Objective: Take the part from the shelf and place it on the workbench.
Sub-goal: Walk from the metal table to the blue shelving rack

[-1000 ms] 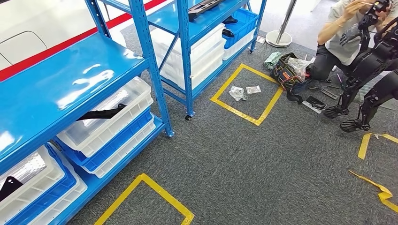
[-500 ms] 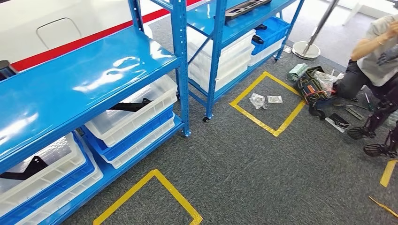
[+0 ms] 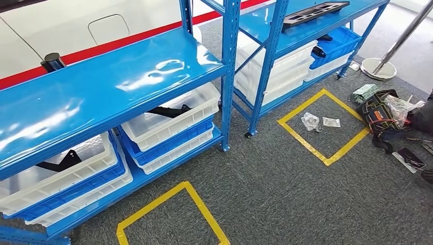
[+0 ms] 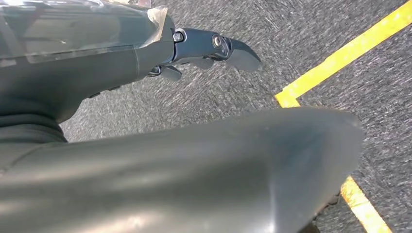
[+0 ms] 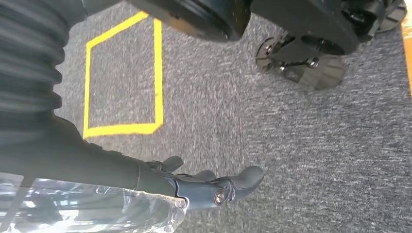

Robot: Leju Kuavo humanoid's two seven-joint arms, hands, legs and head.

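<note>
Two black parts lay in clear bins on the lower level of the near blue shelf [image 3: 117, 81]: one part [image 3: 168, 111] under the shelf's right end, the other [image 3: 58, 162] under its left end. A small dark cylinder [image 3: 52, 62] showed behind the back edge of the shelf's top board. A second shelf [image 3: 306, 28], to the right of the first and further off, carried a flat black tray [image 3: 315, 13]. One yellow tape square [image 3: 168, 214] marked the carpet just in front of the near shelf; another [image 3: 324, 125] lay well to its right, with a tool bag [image 3: 380, 115] beyond that. The left hand [image 4: 145, 63] hung over the carpet, fingers [image 4: 233, 48] stretched out and thumb held wide, holding nothing. The right hand [image 5: 160, 182] hung likewise, fingers [image 5: 243, 179] extended and apart, nothing in it. Over the last second the whole view had swung: the near shelf had come from the left edge toward the middle, and the person crouched far to its right had left the picture. That was a turn of the camera, not a move of the goods. It was judged that the robot was squaring up to the shelf. Empty hands with parts binned suited either an approach to fetch a part or a return after one delivery.
</note>
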